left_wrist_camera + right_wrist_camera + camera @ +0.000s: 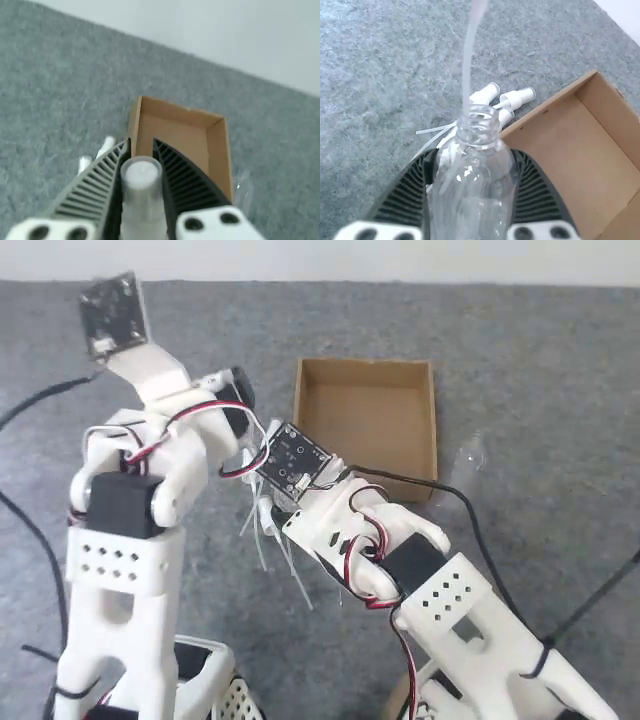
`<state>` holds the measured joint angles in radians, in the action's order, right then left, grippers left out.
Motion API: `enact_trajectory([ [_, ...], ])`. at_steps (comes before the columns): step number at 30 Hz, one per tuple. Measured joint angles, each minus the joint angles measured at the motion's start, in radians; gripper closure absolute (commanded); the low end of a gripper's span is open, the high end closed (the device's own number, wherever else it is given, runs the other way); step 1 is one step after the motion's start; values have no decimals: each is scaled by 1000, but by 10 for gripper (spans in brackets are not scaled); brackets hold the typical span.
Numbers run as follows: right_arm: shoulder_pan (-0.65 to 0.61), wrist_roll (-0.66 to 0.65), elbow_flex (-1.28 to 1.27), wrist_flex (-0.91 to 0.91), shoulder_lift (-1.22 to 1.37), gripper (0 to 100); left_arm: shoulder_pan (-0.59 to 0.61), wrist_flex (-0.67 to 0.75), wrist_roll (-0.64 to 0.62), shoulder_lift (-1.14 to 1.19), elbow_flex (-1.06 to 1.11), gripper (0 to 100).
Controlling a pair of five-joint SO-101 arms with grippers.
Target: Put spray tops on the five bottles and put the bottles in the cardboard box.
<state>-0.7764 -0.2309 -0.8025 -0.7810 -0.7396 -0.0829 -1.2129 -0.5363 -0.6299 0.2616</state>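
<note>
Tabletop [560, 360] comes first: a grey, carpet-like surface running back to a pale wall [225, 35]. On it we see the cardboard box [368, 425], open and empty, presumably waiting for finished bottles. Our right tool [472, 155] is clamped around the body of a clear bottle [470, 185], neck open and upward, which we judge keeps it steady for capping. Our left tool [141, 145] pinches a spray top [141, 175] by its white head, so its thin dip tube [471, 55] hangs down to the bottle's mouth. A second bottle [470, 455] lies just beside the box. Loose spray tops [512, 97] cluster beside the box's corner.
</note>
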Motion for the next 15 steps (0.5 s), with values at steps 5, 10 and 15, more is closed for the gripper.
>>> enact_trajectory([
  [5,0,0,-86,41,-11,992,-2,-5,18,2,77,990],
  [10,-3,26,-195,302,-29,992,-2,-5,26,0,84,990],
  [15,-6,196,-278,557,-29,992,-6,5,26,0,94,990],
])
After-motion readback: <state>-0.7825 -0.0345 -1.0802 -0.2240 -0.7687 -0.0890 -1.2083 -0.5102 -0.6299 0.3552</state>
